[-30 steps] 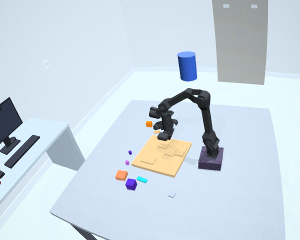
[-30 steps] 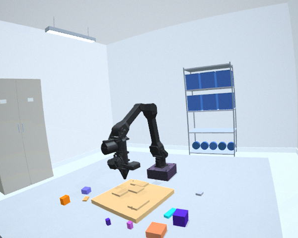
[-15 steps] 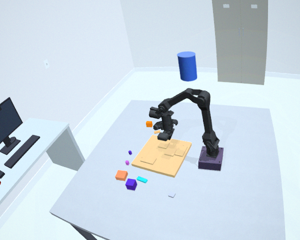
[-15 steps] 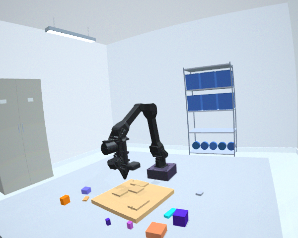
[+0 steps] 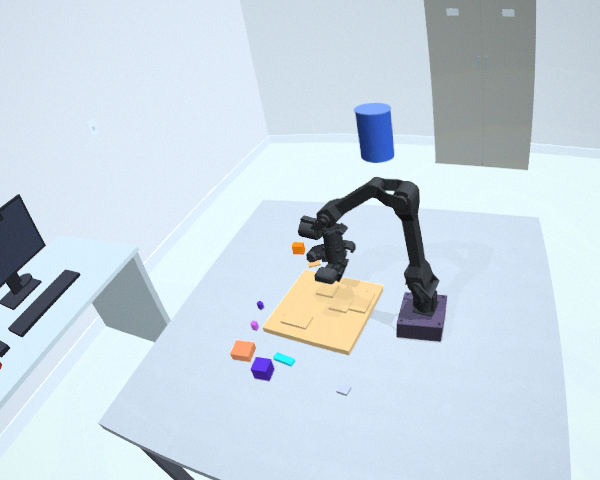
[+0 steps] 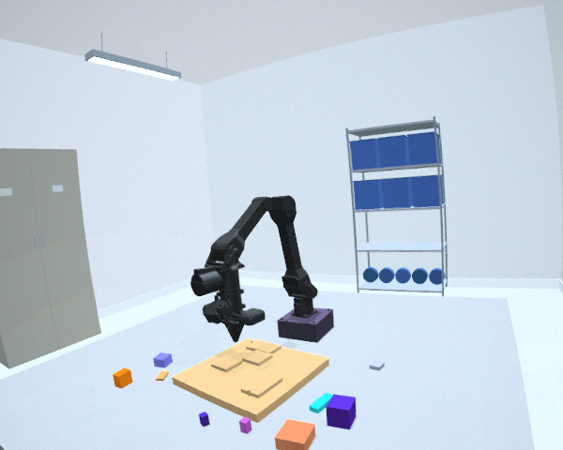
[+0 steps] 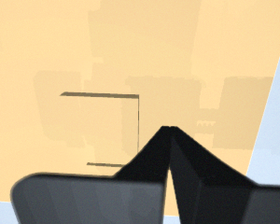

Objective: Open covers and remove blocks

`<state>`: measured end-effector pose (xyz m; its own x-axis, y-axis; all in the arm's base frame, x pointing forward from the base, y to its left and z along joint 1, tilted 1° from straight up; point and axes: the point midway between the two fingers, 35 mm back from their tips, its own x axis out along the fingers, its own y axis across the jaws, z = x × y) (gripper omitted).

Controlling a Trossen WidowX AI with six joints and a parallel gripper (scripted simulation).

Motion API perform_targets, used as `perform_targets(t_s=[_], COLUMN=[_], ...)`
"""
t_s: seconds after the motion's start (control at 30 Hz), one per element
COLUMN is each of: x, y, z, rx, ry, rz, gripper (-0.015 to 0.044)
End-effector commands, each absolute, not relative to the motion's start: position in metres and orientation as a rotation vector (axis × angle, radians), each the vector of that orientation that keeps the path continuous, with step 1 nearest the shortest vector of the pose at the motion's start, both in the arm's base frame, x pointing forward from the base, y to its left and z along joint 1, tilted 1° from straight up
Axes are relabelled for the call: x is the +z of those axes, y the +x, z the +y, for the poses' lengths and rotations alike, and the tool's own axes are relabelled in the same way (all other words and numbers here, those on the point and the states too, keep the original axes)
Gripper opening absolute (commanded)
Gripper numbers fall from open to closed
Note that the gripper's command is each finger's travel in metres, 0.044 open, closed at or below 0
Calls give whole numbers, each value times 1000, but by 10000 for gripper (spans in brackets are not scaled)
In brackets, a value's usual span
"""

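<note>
The tan puzzle board (image 5: 318, 335) (image 6: 298, 370) (image 7: 23, 70) lies flat on the table. Several same-coloured flat covers show on it: one near the left end (image 5: 296, 321) (image 6: 262, 386), one towards the far edge (image 5: 327, 290) (image 6: 226, 364), a middle one (image 5: 340, 305) (image 6: 257, 357), and one on the arm's side (image 5: 362, 301) (image 6: 265, 347). No open well and no block inside the board can be made out. My gripper (image 6: 235, 339) (image 7: 168, 133) is shut and empty, pointing down above the board; its own body hides the tips in the top view.
Around the board lie an orange cube (image 5: 298, 248) (image 6: 122, 378), a violet block (image 6: 162, 359), a tan chip (image 5: 314, 264) (image 6: 161, 375), small purple (image 5: 260, 305) and magenta (image 5: 254, 325) blocks, a coral block (image 5: 243, 350), a purple cube (image 5: 262, 368), a cyan bar (image 5: 283, 359) and a grey tile (image 5: 343, 390).
</note>
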<state>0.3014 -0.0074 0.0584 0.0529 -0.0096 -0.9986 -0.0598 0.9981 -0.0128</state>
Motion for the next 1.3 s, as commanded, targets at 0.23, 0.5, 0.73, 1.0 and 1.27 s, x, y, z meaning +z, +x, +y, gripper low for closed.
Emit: perform_targets(t_s=[0.23,0.5,0.73,1.0,1.27], x=[44,36,30,22,14], y=[301,301,301,301,301], z=[-8,-8,-8,-9,-9], rx=[33,33,33,33,33], ry=[-55,-55,-55,-55,-55], rz=[1529,1529,1529,1529,1529], gripper=[0,0,0,0,0])
